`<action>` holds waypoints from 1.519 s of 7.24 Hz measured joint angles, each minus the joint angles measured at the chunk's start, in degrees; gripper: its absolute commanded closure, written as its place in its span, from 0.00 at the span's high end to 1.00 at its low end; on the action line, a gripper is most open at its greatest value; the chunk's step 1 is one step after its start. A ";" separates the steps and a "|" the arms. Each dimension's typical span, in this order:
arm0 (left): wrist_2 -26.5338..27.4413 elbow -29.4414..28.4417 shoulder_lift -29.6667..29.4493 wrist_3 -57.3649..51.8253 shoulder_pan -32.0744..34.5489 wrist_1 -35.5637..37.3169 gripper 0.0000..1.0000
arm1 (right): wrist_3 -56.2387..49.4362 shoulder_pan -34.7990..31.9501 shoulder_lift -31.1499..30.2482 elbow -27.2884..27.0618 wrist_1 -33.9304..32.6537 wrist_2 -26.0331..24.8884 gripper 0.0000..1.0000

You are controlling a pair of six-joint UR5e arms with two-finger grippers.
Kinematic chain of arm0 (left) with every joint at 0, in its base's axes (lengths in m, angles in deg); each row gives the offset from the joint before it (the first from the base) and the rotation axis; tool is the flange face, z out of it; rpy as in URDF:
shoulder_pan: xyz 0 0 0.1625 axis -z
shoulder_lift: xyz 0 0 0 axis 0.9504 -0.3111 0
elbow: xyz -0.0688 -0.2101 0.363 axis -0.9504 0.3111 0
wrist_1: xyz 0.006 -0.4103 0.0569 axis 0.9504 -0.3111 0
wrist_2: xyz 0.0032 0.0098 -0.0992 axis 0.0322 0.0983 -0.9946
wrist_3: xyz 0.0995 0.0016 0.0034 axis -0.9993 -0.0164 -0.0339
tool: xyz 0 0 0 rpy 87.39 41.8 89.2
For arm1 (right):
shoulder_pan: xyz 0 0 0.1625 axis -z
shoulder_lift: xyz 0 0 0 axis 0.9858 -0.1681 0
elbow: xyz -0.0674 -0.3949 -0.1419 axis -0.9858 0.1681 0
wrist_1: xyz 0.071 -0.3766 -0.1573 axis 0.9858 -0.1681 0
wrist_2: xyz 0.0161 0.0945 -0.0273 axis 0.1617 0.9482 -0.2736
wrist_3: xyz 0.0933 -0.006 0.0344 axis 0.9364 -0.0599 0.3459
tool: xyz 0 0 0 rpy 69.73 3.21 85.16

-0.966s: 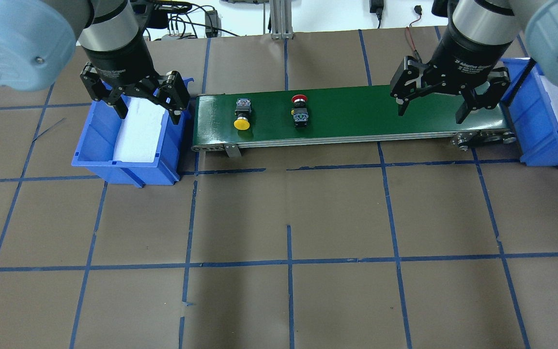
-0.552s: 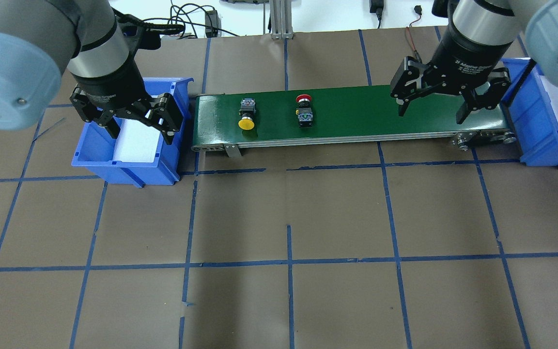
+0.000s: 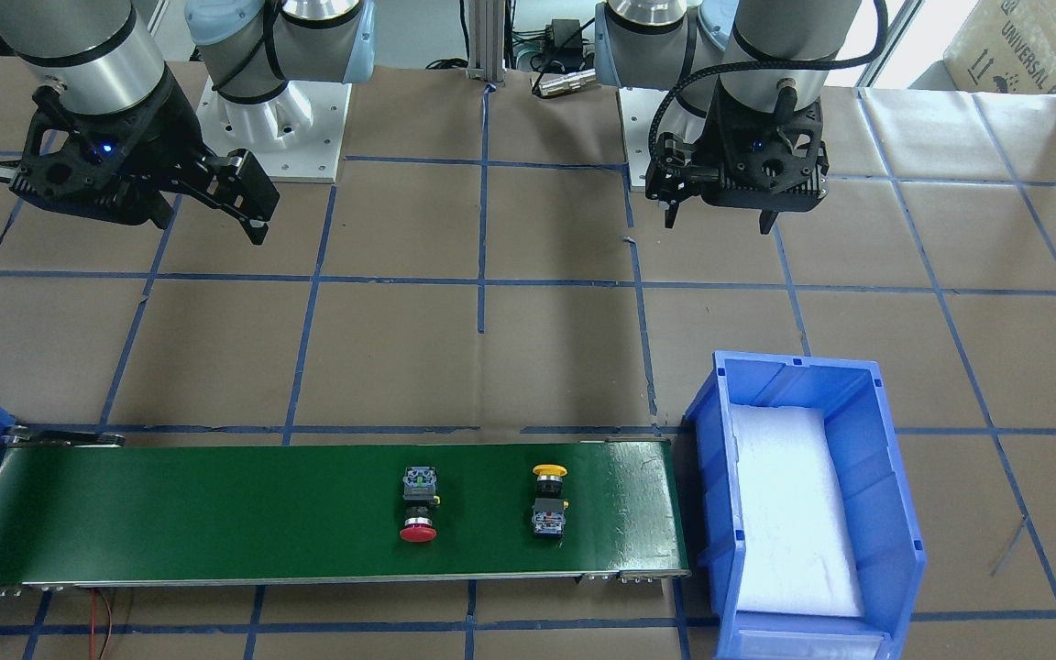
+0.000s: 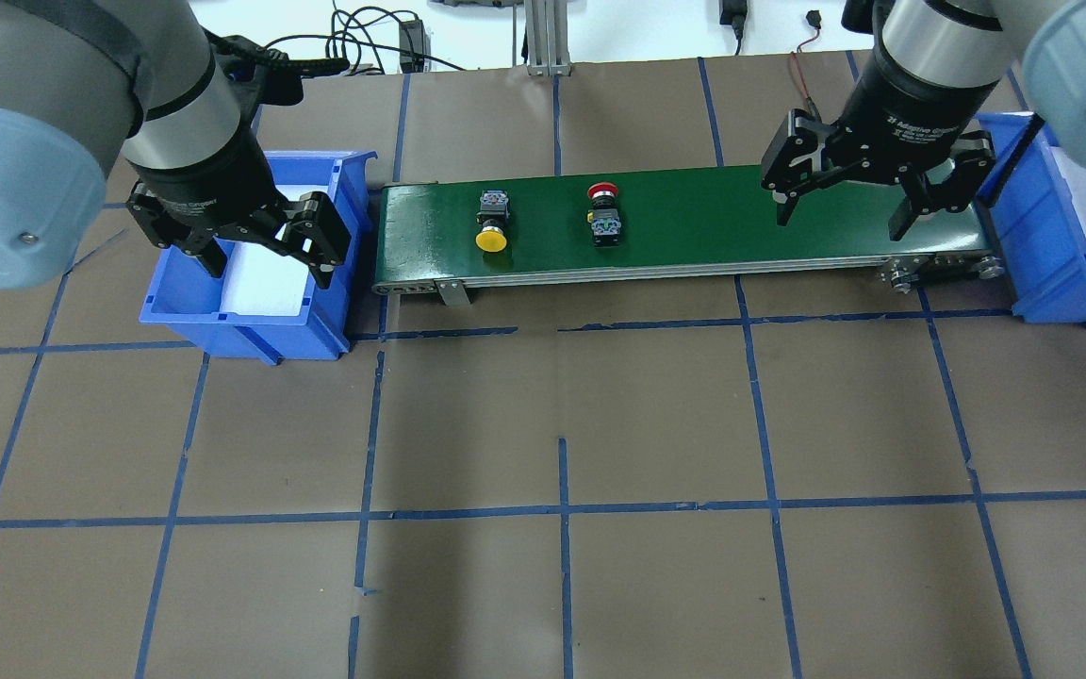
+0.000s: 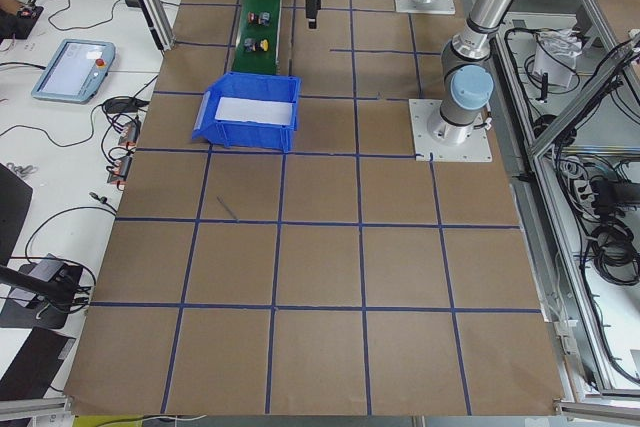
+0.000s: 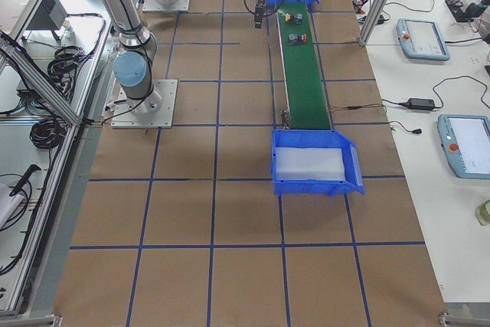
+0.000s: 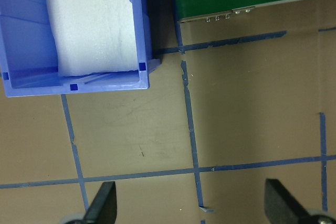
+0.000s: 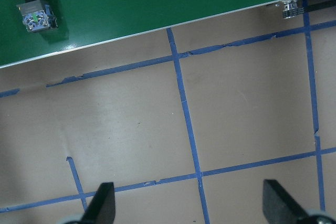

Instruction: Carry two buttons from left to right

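Two buttons lie on their sides on the green conveyor belt [image 4: 694,222]. The yellow button [image 4: 491,226] is near the belt's left end and the red button [image 4: 605,215] is just right of it. Both also show in the front view, the red button [image 3: 418,509] and the yellow button [image 3: 548,500]. My left gripper [image 4: 270,272] is open and empty, above the table in front of the left blue bin [image 4: 241,325]. My right gripper [image 4: 837,224] is open and empty above the table in front of the belt. The right wrist view shows the red button [image 8: 31,9].
A second blue bin [image 4: 1061,302] with white foam stands at the belt's right end. The left bin holds only white foam [image 3: 794,513]. Brown table paper with blue tape lines [image 4: 562,509] surrounds the belt. Cables lie at the far edge.
Both buttons have moved a little to the right on the belt. My left gripper has moved a little back from the left bin, still open. The right gripper has stayed put.
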 measured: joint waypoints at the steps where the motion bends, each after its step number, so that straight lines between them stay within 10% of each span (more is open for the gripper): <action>1: 0.02 0.15 0.25 0.00 0.01 -0.02 1.00 | -0.01 0.00 0.01 0.00 -0.01 0.02 1.00; 11: 0.23 1.62 1.39 -0.20 0.10 -0.23 1.00 | 0.01 0.00 0.02 -0.06 -0.27 0.21 1.00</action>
